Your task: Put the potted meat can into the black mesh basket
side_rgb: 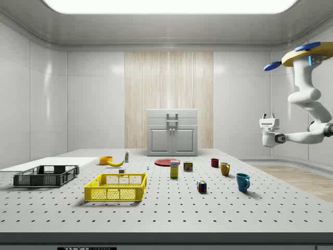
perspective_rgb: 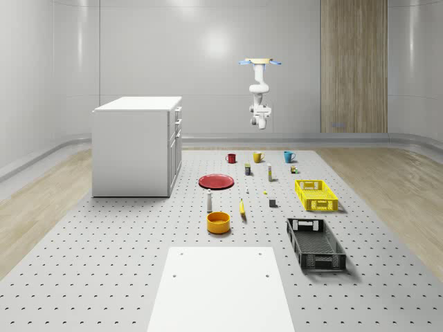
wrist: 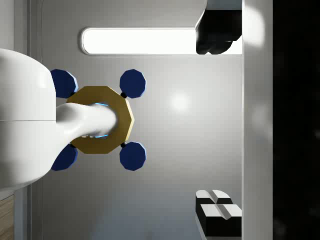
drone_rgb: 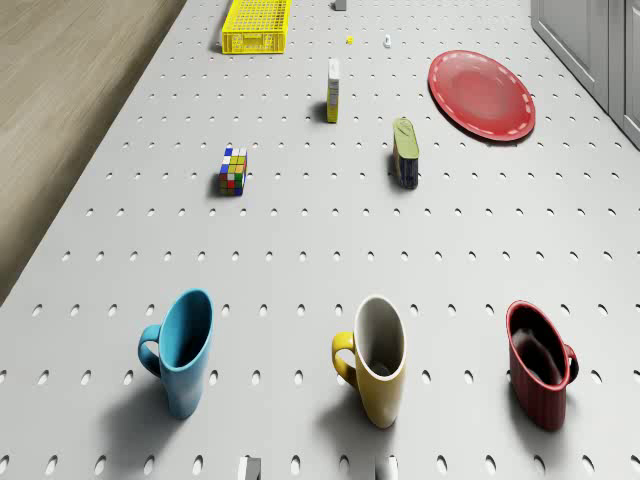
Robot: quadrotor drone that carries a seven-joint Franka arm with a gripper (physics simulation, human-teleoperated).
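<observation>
Reading the whole-scene view from its left, a white cabinet point(perspective_rgb: 137, 145) stands on the perforated table point(perspective_rgb: 104, 263), then a red plate point(perspective_rgb: 217, 181), and just beside the plate's right rim the potted meat can point(perspective_rgb: 247, 168), in the row in front of the red mug point(perspective_rgb: 231, 158), yellow mug point(perspective_rgb: 257, 157) and blue mug point(perspective_rgb: 288, 156). The can stands upright; in the drone view its oblong top point(drone_rgb: 404, 133) runs lengthwise away from the mugs, toward the yellow crate's end of the table, and its label is too small to read. Farther right are a tall yellow-and-white box point(perspective_rgb: 270, 173) and a Rubik's cube point(perspective_rgb: 294, 169), then the yellow crate point(perspective_rgb: 316, 205). The black mesh basket point(perspective_rgb: 294, 235) lies nearest the camera, long axis running front to back, well apart from the can. The drone point(perspective_rgb: 260, 62) hovers high over the mug end of the table, its arm hanging below. The gripper point(wrist: 210, 120) points upward, fingers point(wrist: 217, 212) spread wide with nothing between them. The small pieces around the crate are hard to make out, and the frame edge cuts off the crate in the drone view.
</observation>
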